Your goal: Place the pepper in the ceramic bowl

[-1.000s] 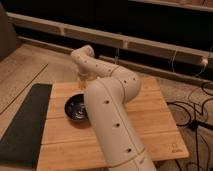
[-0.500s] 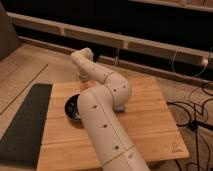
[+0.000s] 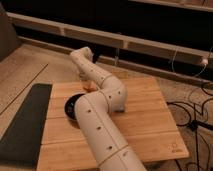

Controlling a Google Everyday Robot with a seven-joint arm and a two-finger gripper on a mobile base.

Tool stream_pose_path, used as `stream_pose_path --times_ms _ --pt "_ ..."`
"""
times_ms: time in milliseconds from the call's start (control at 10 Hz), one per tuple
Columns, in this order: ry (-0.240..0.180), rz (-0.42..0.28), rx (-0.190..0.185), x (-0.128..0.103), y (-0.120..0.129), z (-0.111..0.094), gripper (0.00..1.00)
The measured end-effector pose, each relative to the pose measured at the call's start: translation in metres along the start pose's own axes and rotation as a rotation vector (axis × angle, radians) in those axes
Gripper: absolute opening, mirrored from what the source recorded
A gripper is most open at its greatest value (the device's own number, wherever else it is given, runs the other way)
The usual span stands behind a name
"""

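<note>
The ceramic bowl (image 3: pixel 71 106) is black and glossy and sits on the left part of the wooden table (image 3: pixel 150 117). My arm's upper link hides its right side. A small orange-red bit, the pepper (image 3: pixel 90 86), shows at the forearm's edge, just behind and to the right of the bowl. My gripper (image 3: pixel 84 79) hangs down from the wrist at the table's far edge, mostly hidden behind the forearm, close to the pepper. I cannot tell whether the pepper is held or lies on the table.
A dark mat (image 3: pixel 22 125) lies on the floor left of the table. Cables (image 3: pixel 192 112) trail on the floor at the right. A long low ledge (image 3: pixel 150 47) runs behind the table. My white arm (image 3: pixel 102 135) crosses the table's middle.
The arm's lower link has leaned a little to the left. The wrist and the bowl stay about where they were.
</note>
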Motion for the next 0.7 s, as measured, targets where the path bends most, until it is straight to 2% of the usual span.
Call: stream_pose_path --times_ms 100,300,500,700 --pt "-0.006 0.002 0.004 -0.002 -0.001 -0.002 0.0" --pt "-0.043 0.003 0.047 -0.015 -0.011 -0.023 0.0" --pt "-0.124 -0.043 0.134 -0.048 -0.018 -0.074 0.0" --pt "-0.177 -0.101 0.183 -0.08 -0.005 -0.114 0.0"
